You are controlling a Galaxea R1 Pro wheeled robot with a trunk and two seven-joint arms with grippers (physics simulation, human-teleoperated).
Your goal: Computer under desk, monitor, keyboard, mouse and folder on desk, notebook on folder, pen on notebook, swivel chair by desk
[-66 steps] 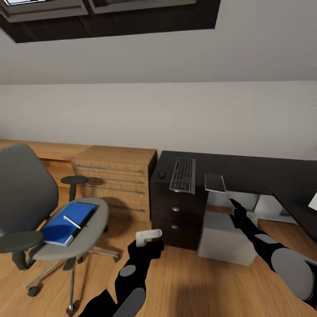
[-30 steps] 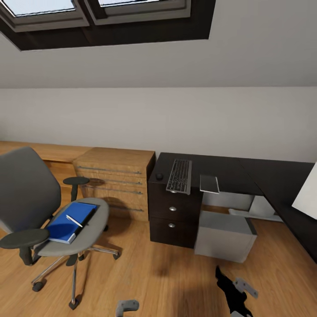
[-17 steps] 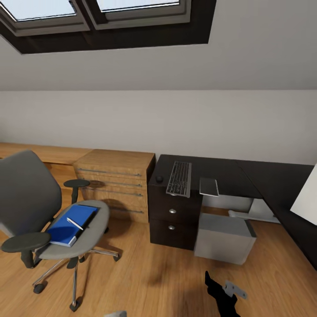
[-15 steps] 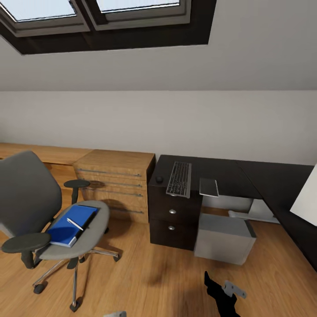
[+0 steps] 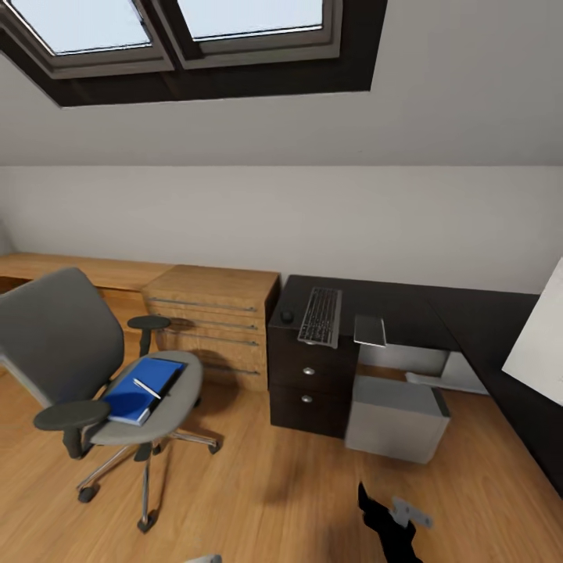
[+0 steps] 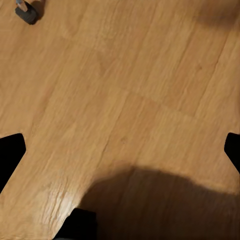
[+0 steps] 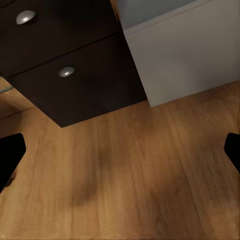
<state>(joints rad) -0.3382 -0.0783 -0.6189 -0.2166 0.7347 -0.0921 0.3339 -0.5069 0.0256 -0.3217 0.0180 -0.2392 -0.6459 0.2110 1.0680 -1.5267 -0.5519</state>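
Chair with the folder stands apart from the desk

The swivel chair (image 5: 86, 375) stands on the oak floor (image 5: 258, 485), to the left of the desk (image 5: 407, 309) and well apart from it. On its seat lies the blue folder (image 5: 131, 395), with the white pen (image 5: 146, 388) on top. An oak dresser (image 5: 215, 320) stands against the wall between the chair and the desk, touching the desk's drawer unit (image 5: 313, 383).

On the desk top the mouse (image 5: 287, 316) lies just beside the keyboard (image 5: 320, 315), and a small grey flat thing (image 5: 370, 330) lies near the keyboard's other side. The computer (image 5: 399, 418) stands on the floor under the desk, just beside the drawers. The pale back of the monitor (image 5: 539, 344) shows at the right edge, over the desk's other wing.

The right gripper (image 5: 403, 516) hangs low over the floor, its jaws wide open in the right wrist view and holding nothing. The left gripper (image 6: 120, 145) points at bare floor, open wide too and empty; a chair caster (image 6: 26, 12) shows nearby.
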